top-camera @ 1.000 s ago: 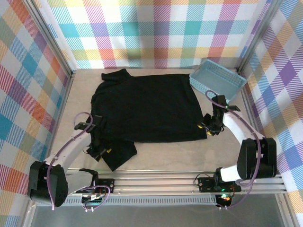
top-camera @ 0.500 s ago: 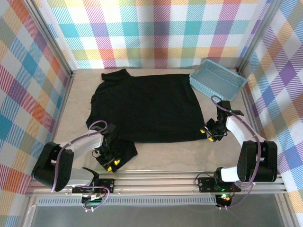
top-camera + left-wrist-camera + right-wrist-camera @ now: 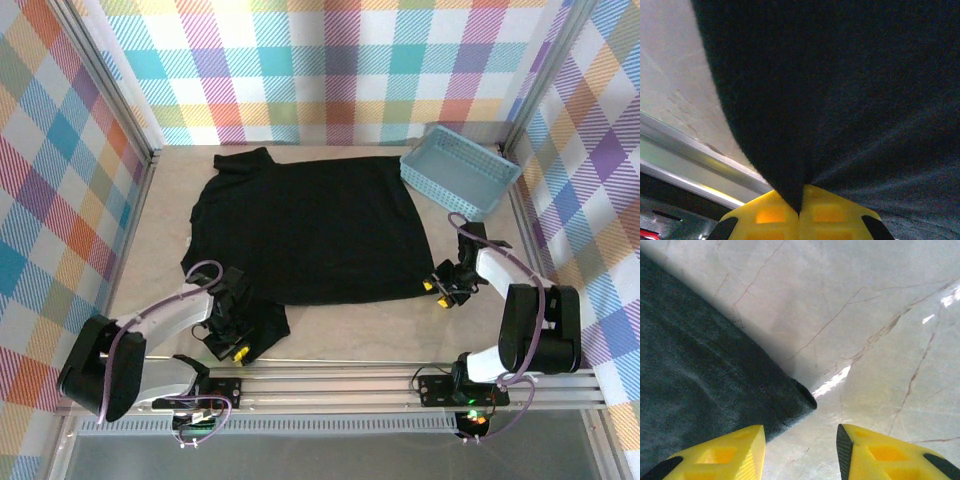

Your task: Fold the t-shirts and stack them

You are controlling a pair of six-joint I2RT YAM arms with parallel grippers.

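Note:
A black t-shirt (image 3: 310, 225) lies spread flat across the middle of the table. Its near-left sleeve is bunched by the front edge. My left gripper (image 3: 234, 347) is shut on that sleeve; in the left wrist view the yellow fingers (image 3: 765, 217) meet with black fabric (image 3: 840, 90) pinched between them. My right gripper (image 3: 438, 291) stands open at the shirt's near-right corner. In the right wrist view that corner (image 3: 797, 400) lies on the table just ahead of the gap between the fingertips (image 3: 747, 452), without touching them.
A light blue mesh basket (image 3: 460, 170) stands at the back right, its corner touching the shirt's far right edge. The aluminium front rail (image 3: 330, 385) runs close in front of the left gripper. Bare marble tabletop (image 3: 360, 325) lies between the two grippers.
The left gripper has moved down onto the sleeve and shut on it. The right gripper has come nearer and lower, down to the shirt's near-right corner.

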